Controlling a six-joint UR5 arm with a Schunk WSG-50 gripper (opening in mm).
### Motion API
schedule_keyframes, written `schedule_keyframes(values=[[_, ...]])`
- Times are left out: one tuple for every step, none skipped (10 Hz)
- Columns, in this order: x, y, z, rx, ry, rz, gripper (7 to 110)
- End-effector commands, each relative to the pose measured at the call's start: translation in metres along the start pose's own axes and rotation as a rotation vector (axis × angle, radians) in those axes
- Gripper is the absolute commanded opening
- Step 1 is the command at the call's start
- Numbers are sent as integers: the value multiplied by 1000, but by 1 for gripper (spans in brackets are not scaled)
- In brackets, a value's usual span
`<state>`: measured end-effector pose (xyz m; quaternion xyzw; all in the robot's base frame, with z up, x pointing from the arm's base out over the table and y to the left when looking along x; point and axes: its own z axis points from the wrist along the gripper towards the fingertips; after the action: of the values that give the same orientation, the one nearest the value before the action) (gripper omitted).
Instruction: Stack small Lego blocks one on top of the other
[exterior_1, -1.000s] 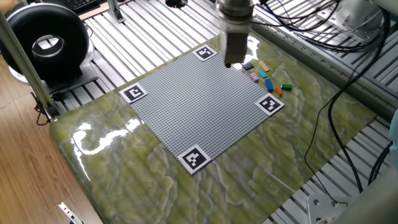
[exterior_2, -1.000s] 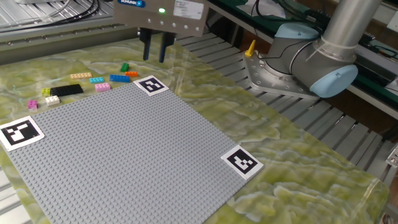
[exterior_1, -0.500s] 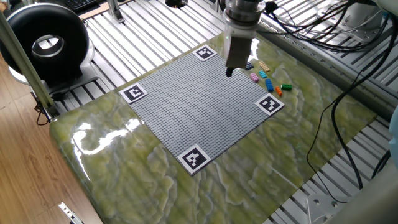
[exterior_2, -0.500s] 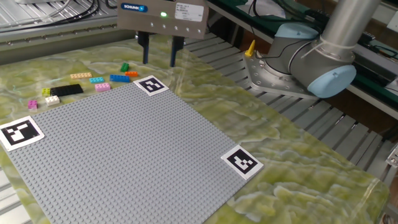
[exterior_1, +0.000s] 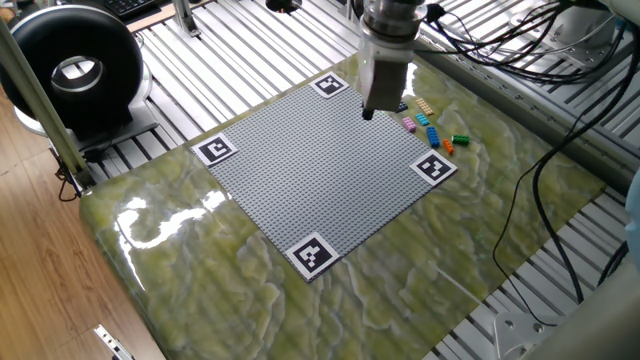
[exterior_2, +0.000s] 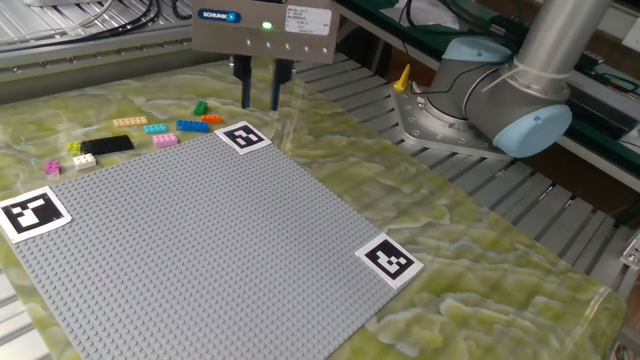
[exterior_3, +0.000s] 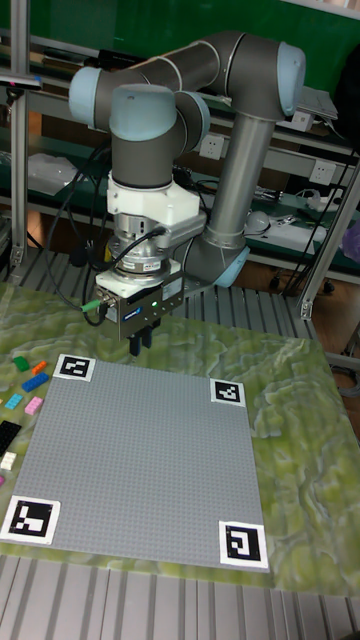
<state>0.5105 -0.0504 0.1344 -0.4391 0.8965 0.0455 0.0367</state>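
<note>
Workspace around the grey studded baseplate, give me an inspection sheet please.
Surface: green marbled tabletop bearing the large grey studded baseplate with four black-and-white marker tags, such as.
Job's things: small coloured Lego blocks lie loose beside the plate; none stacked.
Clutter: a flat black piece among the blocks.
Grippers: two-finger gripper hangs above the plate's edge, fingers apart, holding nothing.
Cables: black cables trail behind the table.
Surroundings: black ring-shaped device, metal shelving.
</note>
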Motion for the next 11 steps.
schedule_keyframes(values=[[34,-30,5,69,51,23,22],[45,-34,11,66,49,63,22],[58,-39,14,68,54,95,22],[68,-52,14,86,71,90,22],[74,-56,13,76,72,98,22],[79,-59,12,72,77,105,22],[81,-60,11,74,83,112,22],[80,-58,11,66,78,136,22],[79,-57,12,62,73,159,22],[76,-54,12,51,62,166,22],[77,-48,12,28,69,176,22]])
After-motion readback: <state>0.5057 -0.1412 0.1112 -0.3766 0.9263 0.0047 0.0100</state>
